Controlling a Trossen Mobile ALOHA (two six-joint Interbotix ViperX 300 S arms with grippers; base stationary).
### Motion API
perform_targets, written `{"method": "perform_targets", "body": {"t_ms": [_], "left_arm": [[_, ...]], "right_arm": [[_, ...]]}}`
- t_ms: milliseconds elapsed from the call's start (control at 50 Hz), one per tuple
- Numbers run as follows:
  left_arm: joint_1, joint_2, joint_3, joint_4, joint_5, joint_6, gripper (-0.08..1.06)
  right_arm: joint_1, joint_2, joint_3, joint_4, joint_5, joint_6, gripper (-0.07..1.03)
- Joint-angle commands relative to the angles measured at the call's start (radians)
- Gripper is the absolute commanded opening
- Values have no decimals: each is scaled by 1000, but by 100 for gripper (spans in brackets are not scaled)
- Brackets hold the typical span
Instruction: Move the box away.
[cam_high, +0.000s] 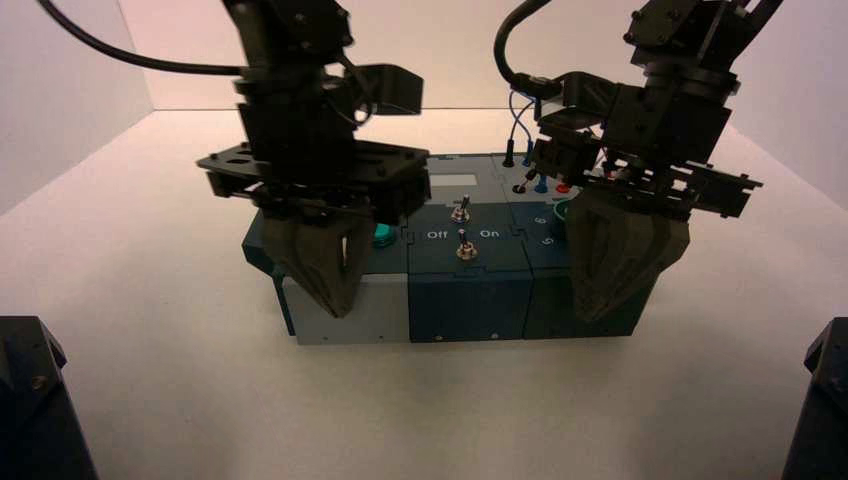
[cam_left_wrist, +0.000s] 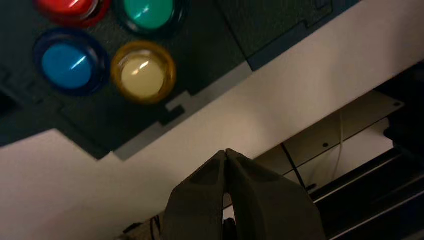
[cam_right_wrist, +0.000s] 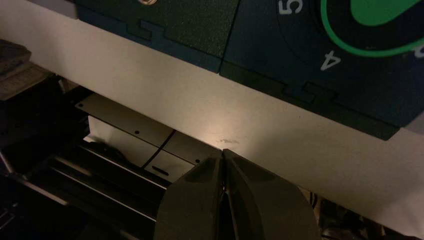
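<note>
My left hand (cam_high: 340, 312) has its fingers pressed together, at the near side of the box (cam_high: 468, 306), toward its left end. My right hand (cam_high: 590, 316) is likewise pinched closed on nothing, at the box's near side toward the right end. The box sits on the pale surface (cam_high: 450, 410), beneath and beyond both hands.

I expect it to feel stiff and fairly heavy, too wide for one hand to pinch, so I'd use both, low on the box's near wall, and push evenly; uneven force would likely swing it round. Its flat wall may be slippery under closed tips. I'd keep off the box's toggle switches (cam_high: 466, 250), green dial (cam_right_wrist: 372, 10) and blue wires (cam_high: 519, 118), which look the most fragile.
</note>
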Motion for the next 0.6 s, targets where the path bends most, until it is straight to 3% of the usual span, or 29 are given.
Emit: {"method": "perform_targets", "body": {"t_ms": [20, 600], "left_arm": [[-3, 28, -40, 3, -3, 9, -3], [29, 130, -98, 51, -43, 25, -3]], "right_arm": [[5, 6, -28, 5, -14, -3, -2], [2, 55, -35, -5, -144, -5, -2]]}}
